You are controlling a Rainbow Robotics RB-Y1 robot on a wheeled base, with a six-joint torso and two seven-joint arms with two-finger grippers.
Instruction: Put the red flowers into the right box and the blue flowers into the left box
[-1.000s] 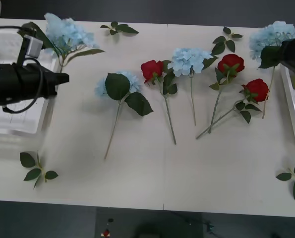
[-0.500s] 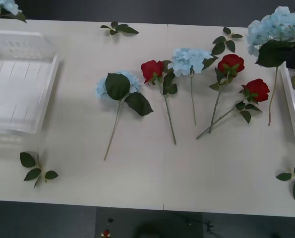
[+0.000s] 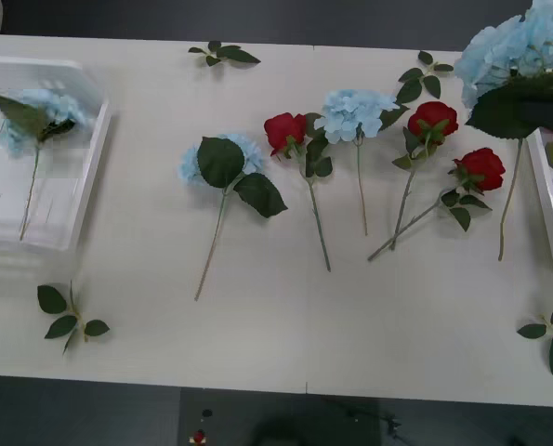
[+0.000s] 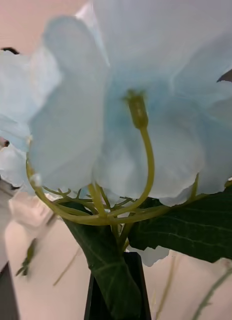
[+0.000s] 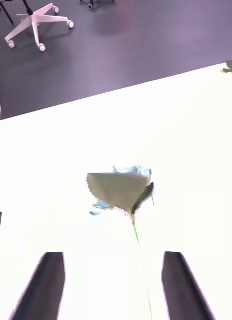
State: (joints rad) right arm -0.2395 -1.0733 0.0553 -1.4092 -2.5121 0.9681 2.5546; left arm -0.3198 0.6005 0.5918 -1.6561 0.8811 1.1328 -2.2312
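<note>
Pale blue flower (image 3: 36, 113) is lying in the left box (image 3: 88, 177) beneath the spread-open left gripper (image 5: 113, 285), while the right gripper (image 4: 118, 287), mostly leaf-hidden, is pinching another blue flower's stem (image 4: 118, 235).

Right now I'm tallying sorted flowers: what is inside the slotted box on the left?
One blue flower lies inside the left box, stem along the ribbed floor. A large leaf covers part of its bloom.

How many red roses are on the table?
3: one rose mid-table, one farther right, one nearest the right box. More may be hidden in that box.
</note>
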